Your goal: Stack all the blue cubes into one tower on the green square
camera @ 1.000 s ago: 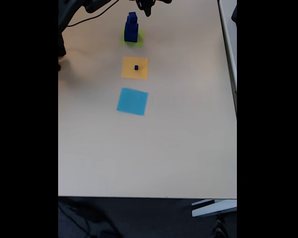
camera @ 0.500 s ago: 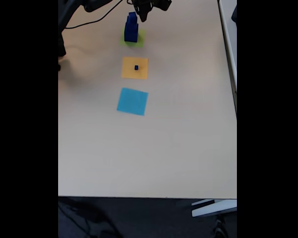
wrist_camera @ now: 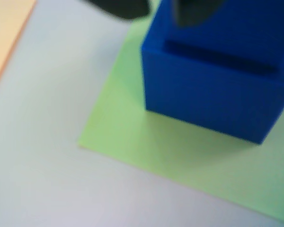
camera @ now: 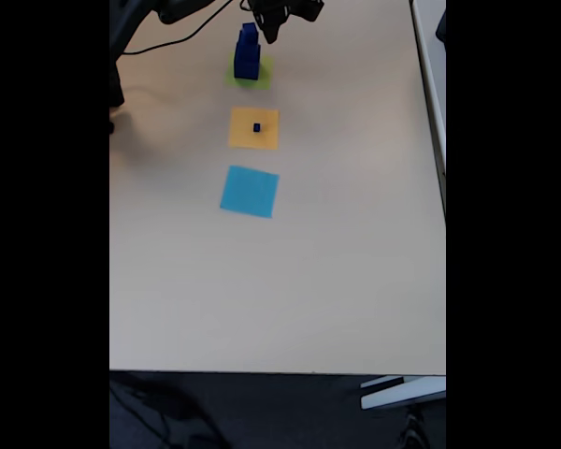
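Overall, no legible writing, brand or label on anything in either view.

Fixed view: pale table with three flat squares in a column. Green square farthest up, orange square in the middle, light-blue square lowest. A stack of blue cubes stands on the green square, smaller block on top of a larger one. One tiny blue cube sits alone near the centre of the orange square, well apart from the stack.

Gripper is at the top edge, just beside the upper right of the stack. Contact with the top cube cannot be told. Dark cable trails off to the left.

Wrist view: large bottom cube close up, resting on the green square, a smaller cube set on its top. Dark blurred fingertips at the upper edge, above the stack. Whether the fingers are apart or together cannot be told. A strip of the orange square shows upper left.
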Tool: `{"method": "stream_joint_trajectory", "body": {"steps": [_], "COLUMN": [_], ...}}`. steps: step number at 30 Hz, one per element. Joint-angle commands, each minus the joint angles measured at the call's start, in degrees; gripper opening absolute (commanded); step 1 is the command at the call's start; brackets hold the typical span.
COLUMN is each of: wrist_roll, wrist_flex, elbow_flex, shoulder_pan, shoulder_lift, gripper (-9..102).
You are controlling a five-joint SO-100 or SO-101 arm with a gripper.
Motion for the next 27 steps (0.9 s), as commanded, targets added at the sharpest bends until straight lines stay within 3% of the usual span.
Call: {"method": "stream_joint_trajectory", "body": {"steps": [1,27], "wrist_roll": [-0.7,-1.1], "wrist_flex": [0.1,0.4], "elbow_flex": [-0.9,1.2], "shoulder_pan": [0.4,0.3], "shoulder_lift": [7.1,10.0], "gripper": [0,0]}}
